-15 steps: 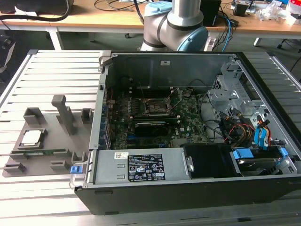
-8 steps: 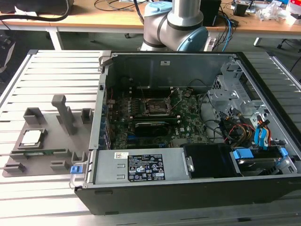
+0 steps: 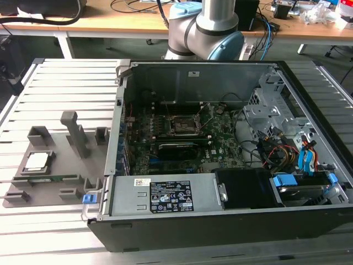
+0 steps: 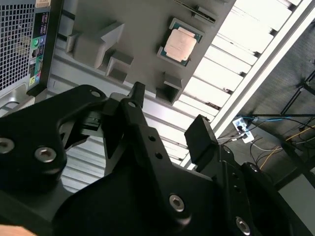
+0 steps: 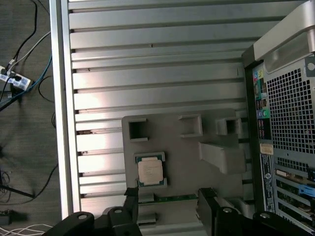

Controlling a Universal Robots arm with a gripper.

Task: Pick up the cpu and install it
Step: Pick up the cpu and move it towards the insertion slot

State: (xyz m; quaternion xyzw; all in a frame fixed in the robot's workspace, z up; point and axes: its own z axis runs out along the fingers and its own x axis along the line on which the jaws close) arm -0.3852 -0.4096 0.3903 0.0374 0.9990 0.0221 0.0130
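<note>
1. The gripper [image 4: 167, 109] hangs above the grey tray [image 4: 142, 24]. Its two black fingers [image 4: 199, 132] are spread apart, with nothing between them.
2. Under it, the cpu [image 5: 150, 170] lies flat in its own square pocket on the tray, metal top up. A green memory stick [image 5: 172, 198] lies just beside that pocket.
3. The chip looks light, thin and stiff. Its smooth metal top would likely be slippery, and the underside (hidden here) is probably the delicate part. The safest hold seems to be on two opposite edges, squeezed gently and kept level, with the fingers reaching down along the pocket's sides rather than pressing on the top.
4. The tray rests on the slatted table [image 3: 71, 83], just beside the open computer case [image 3: 165, 221], on the exterior view's left of it.
5. Farther off, inside the case, the socket [image 3: 185, 126] sits on the green board, well apart from the chip.
</note>
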